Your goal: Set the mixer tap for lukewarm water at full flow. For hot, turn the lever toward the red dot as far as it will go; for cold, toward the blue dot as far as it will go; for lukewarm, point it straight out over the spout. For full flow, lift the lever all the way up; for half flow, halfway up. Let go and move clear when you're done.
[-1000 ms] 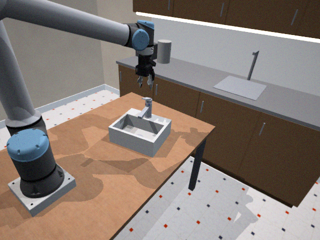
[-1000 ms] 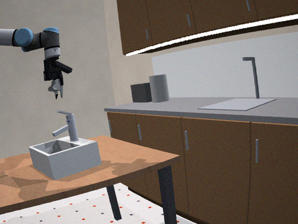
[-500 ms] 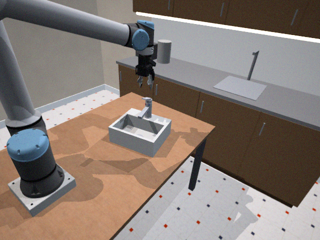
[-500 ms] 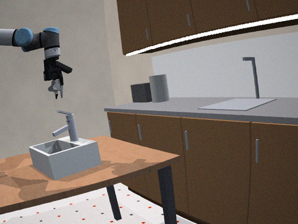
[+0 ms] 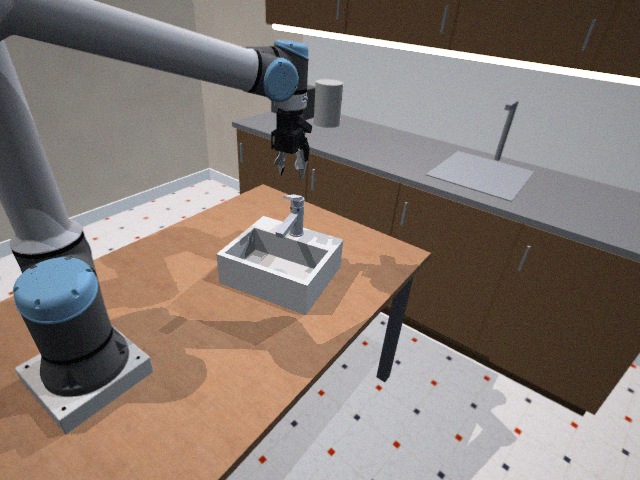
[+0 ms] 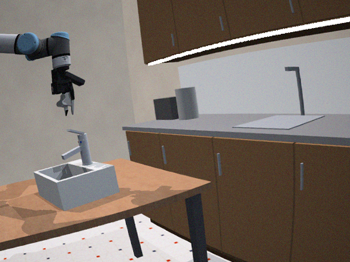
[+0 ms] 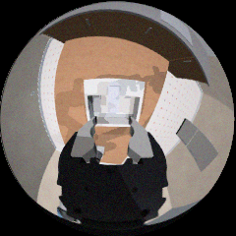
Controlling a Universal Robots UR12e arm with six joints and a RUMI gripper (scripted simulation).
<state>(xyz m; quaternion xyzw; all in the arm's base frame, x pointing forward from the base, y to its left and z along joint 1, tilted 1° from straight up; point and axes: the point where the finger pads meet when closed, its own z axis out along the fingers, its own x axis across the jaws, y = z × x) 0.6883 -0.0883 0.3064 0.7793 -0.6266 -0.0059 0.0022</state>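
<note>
Across the top view, the arm's pale base plate (image 5: 103, 398) sits at the left on the brown table (image 5: 232, 372) (image 6: 159, 179) (image 7: 74, 59). Next comes the white basin (image 5: 258, 284) (image 6: 90, 190) (image 7: 100, 84), also on the table. The mixer tap (image 5: 297, 219) (image 6: 85, 149) stands upright at its back edge, its spout (image 5: 286, 225) (image 6: 70, 153) reaching over the bowl. The lever (image 5: 294, 197) (image 6: 74, 131) on top points out over the spout, its free end tilted upward; whether that is the full lift, I cannot tell. 1 blue dot (image 6: 80, 142) shows on the tap's side. The gripper (image 5: 290, 167) (image 6: 69, 113) (image 7: 112, 116) hangs above the tap, apart from it, its 2 jaws parted and grasping nothing. Further right, 1 grey cylinder (image 5: 328, 103) (image 6: 186, 103) and 1 tall faucet (image 5: 505, 131) (image 6: 300, 91) stand on the counter (image 5: 382, 144) (image 6: 211, 126).
</note>
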